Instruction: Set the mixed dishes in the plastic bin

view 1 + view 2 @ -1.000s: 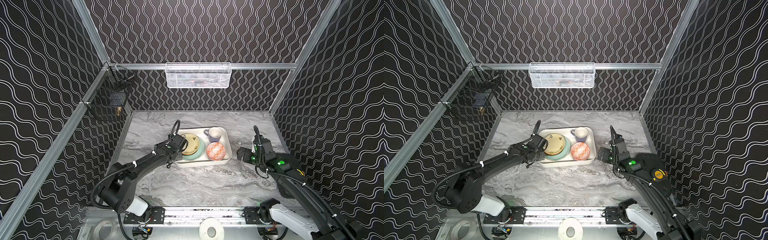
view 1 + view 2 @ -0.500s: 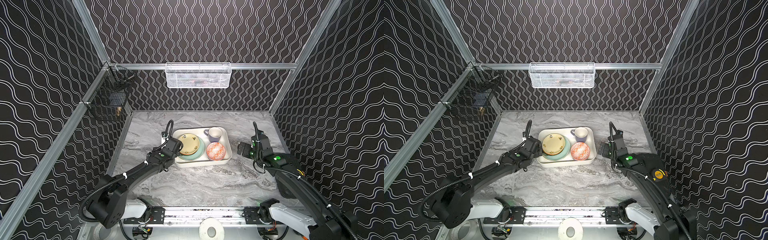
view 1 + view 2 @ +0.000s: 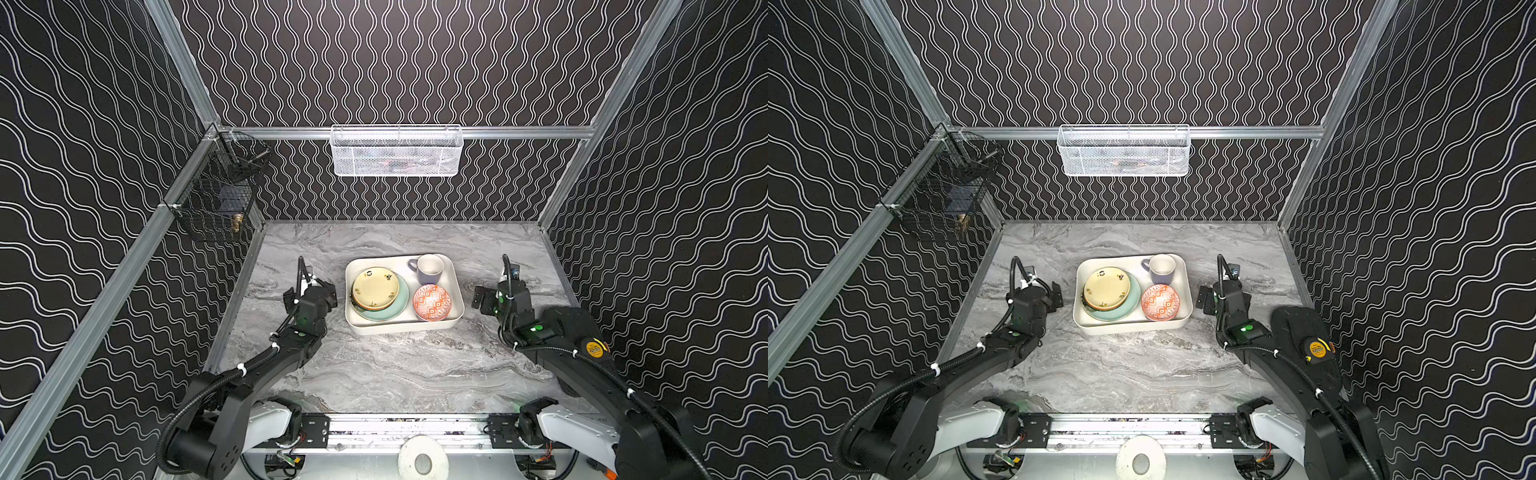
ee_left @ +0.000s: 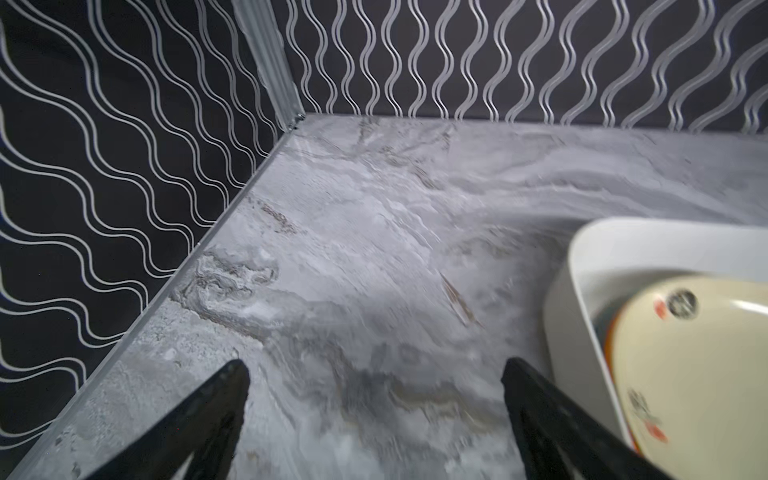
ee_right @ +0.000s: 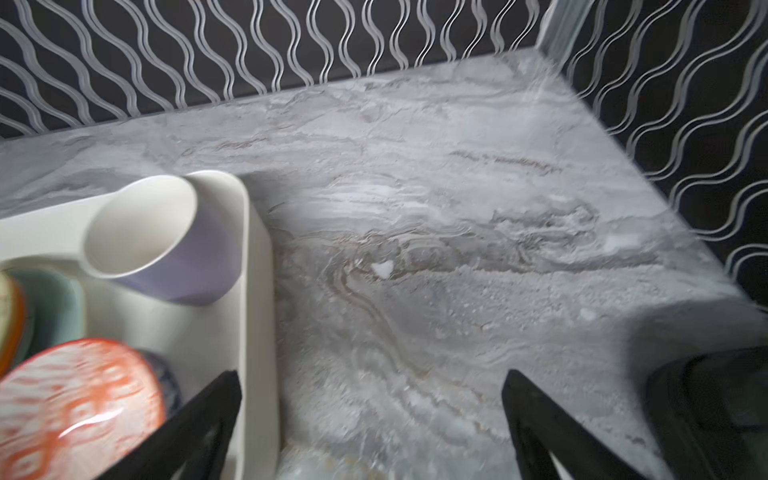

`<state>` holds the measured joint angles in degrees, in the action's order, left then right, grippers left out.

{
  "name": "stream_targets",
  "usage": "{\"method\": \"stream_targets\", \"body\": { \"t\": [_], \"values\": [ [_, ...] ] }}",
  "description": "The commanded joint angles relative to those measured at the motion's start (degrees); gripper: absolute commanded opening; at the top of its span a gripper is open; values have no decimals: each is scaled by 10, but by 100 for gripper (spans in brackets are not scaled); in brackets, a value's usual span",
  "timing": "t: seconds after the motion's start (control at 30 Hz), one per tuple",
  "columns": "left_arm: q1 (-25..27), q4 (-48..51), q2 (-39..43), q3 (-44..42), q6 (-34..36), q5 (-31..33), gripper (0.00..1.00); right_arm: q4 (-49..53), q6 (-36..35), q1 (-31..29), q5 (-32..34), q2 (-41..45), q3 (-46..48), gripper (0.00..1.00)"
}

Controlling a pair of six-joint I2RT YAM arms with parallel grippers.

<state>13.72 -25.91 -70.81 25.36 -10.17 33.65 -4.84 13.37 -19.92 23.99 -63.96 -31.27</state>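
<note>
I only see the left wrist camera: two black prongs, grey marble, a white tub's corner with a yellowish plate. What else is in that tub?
Observer: A lavender mug stands in the tub's far right corner.
Operator: Anything beside the plate?
Observer: A red-patterned bowl, to the right of the plate.
Operator: Is the other arm holding something?
Observer: No. The right gripper is open and empty, beside the tub's right wall.
</note>
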Motion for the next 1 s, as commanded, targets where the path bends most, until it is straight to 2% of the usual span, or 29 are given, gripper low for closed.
{"method": "stream_targets", "body": {
  "t": [0.0, 0.17, 0.23, 0.3, 0.33, 0.5, 0.63, 0.73, 0.83, 0.87, 0.97],
  "values": [
    [-16, -97, -37, -14, 15, -26, 99, -174, -55, 8, 91, -39, 24, 99],
    [-24, -161, -78, -29, 17, 9, 99, -288, -99, 29, 122, -69, 65, 99],
    [-29, -239, -84, -59, 35, 8, 99, -333, -114, 46, 110, -65, 84, 99],
    [-31, -237, -93, -59, 32, 20, 99, -357, -125, 73, 71, -68, 97, 99],
    [-33, -243, -103, -59, 34, 18, 99, -365, -128, 80, 77, -76, 99, 99],
    [-35, -293, -159, -57, 63, -21, 99, -455, -127, 111, 31, -126, 126, 99],
    [-35, -294, -160, -55, 82, -63, 99, -510, -144, 118, 37, -177, 128, 99],
    [-32, -310, -164, -58, 105, -102, 99, -517, -151, 123, 32, -181, 128, 99],
    [-31, -332, -155, -75, 115, -115, 99, -634, -152, 137, 28, -215, 166, 99],
    [-29, -348, -155, -85, 115, -99, 99, -683, -166, 141, 24, -230, 177, 99],
    [-26, -544, -213, -149, 130, -81, 99, -596, -134, 153, -1, -198, 165, 99]
  ]
}}
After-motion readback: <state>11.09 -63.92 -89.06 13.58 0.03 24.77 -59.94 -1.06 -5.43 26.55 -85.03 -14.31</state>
